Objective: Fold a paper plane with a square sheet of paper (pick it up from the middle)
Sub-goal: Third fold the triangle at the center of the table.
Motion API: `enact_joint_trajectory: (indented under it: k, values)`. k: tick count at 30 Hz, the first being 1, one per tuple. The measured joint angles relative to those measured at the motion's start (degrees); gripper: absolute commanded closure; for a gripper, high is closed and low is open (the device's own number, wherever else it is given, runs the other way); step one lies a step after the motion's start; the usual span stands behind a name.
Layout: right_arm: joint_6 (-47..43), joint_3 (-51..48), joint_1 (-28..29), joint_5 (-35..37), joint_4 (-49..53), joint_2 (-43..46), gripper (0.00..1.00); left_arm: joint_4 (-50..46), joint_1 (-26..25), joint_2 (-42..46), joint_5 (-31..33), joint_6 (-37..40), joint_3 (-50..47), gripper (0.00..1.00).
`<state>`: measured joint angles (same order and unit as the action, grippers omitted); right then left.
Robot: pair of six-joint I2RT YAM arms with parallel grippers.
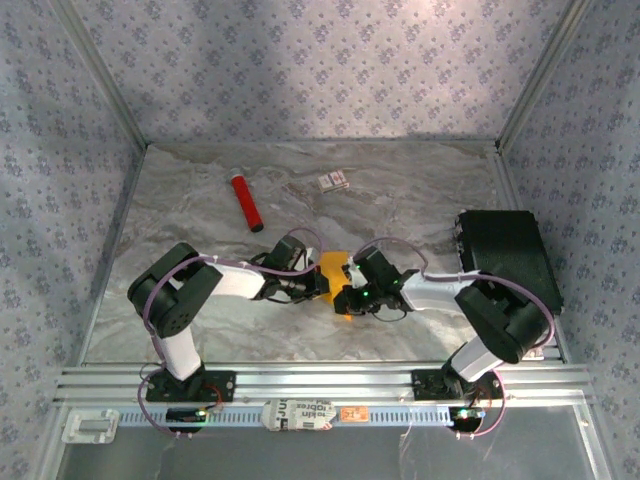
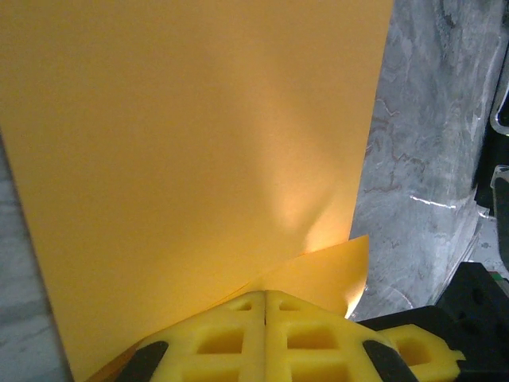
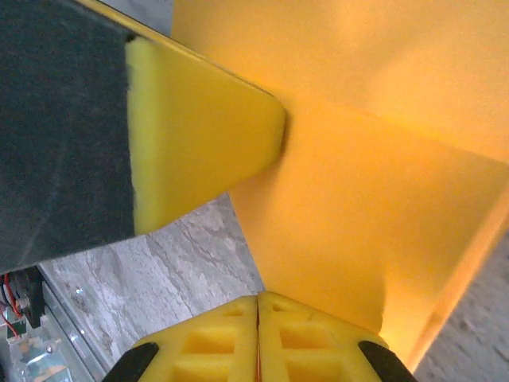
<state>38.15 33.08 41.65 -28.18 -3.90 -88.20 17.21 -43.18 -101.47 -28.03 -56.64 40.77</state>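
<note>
Two grippers are positioned tip to tip above the middle of the marble-patterned table (image 1: 200, 330). The left gripper (image 2: 265, 296) is shown with its yellow fingers pressed together, and the square sheet of paper (image 2: 199, 143) is pinched at their tips. From those tips the sheet extends forward as a broad flat panel, and a small creased flap is seen just to their right. The right gripper (image 3: 257, 299) is likewise closed on the same sheet, which rises ahead of its tips and is bent along a fold. Ahead and to the left of the right gripper, one pad (image 3: 199, 135) of the left gripper is set against the sheet at that fold. A red tube (image 1: 246, 203) and a white card (image 1: 334, 181) are located well beyond both grippers. A black case (image 1: 508, 255) is located beside the right arm.
</note>
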Motion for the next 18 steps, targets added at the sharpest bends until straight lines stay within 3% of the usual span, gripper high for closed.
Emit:
enact_joint_trajectory:
  k: [18]
  values:
    - [3.28,2.78,1.25,2.43,-2.84,-4.09,0.9,0.59,0.04,-0.02,-0.04,-0.39,-0.22,0.98]
